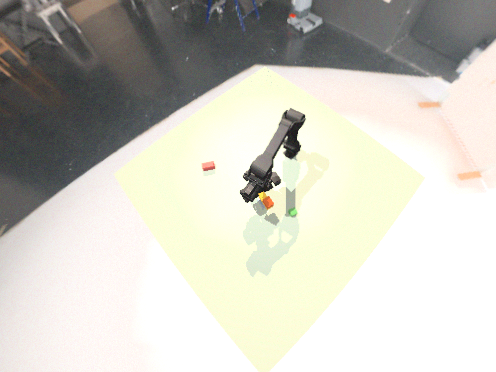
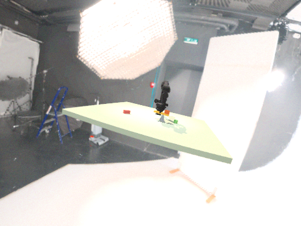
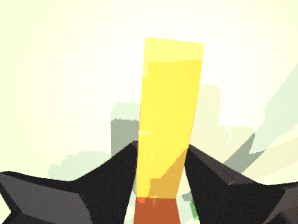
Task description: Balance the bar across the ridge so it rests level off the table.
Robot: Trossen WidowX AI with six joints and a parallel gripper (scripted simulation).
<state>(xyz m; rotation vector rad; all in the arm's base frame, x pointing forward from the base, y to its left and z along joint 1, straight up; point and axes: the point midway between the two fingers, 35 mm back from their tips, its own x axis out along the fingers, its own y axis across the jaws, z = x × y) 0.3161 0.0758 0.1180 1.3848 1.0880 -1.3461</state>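
Gripping yellow bar (image 1: 262,196) (image 2: 157,112) (image 3: 167,115) with the gripper (image 1: 259,191) (image 2: 161,112) (image 3: 161,148); fingers part open, one on each side of the bar, closed up to its width. Black arm (image 1: 274,147) (image 2: 164,95) reaches down over it from above.

Bar is up off the green table (image 1: 225,305) (image 2: 136,122), over the gray ridge (image 1: 258,207) (image 2: 162,119). Ridge peak sits right under the bar in exterior view; contact vs. thin gap, cannot tell. Exact level, cannot tell either.

Orange-red block (image 1: 268,202) (image 2: 167,112) (image 3: 157,211) at one end of the bar, outside the fingers, also up off the table. Other end of the bar is plain yellow, sticks out past the fingertips in wrist view.

Green block (image 1: 293,212) (image 2: 175,121) (image 3: 194,209) on the table, near the ridge, apart from it. Only a sliver shows in wrist view, beside one finger. Red block (image 1: 208,166) (image 2: 126,112) on the table, well apart from bar and ridge, lying flat. Shadows of arm and gripper fall across the tabletop around the ridge.
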